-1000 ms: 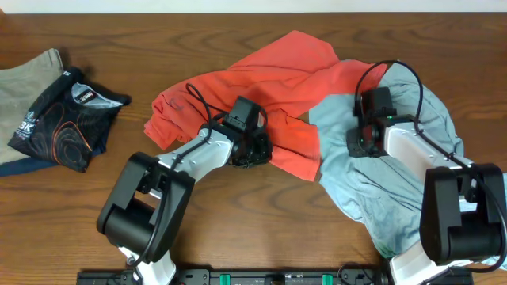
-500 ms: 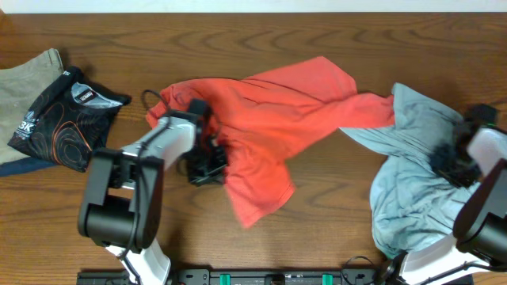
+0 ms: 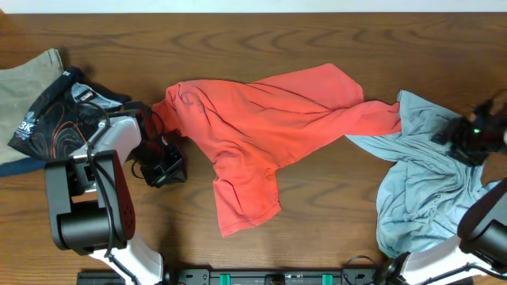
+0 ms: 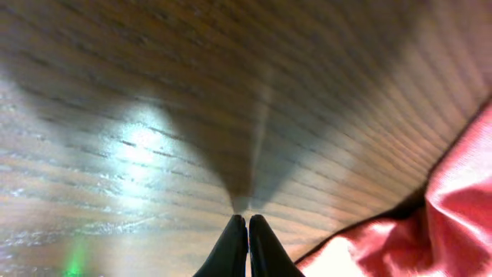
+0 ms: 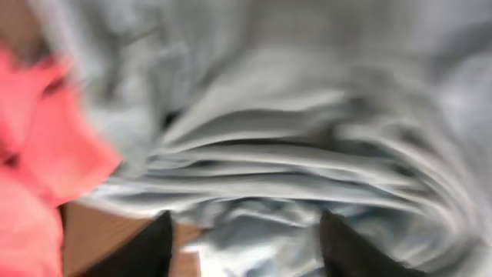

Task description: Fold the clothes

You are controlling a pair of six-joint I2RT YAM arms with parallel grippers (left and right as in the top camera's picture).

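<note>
The clothes are nowhere near folded. The left gripper (image 4: 246,223) has its fingertips pressed together with nothing between them, hanging over bare table (image 4: 154,92) just left of the coral-red tee (image 3: 269,134). The right gripper (image 5: 254,246) stands with its fingers apart above the grey-blue tee (image 3: 420,198), clasping nothing I can see. That tee lies crumpled at the red tee's right end, the two touching there. The red tee sprawls stretched sideways and creased, one flap trailing toward the near edge. Well left of it lie a black printed garment (image 3: 55,119) and a khaki garment (image 3: 24,79), both bunched. By my judgement, flattening and every fold remain.
</note>
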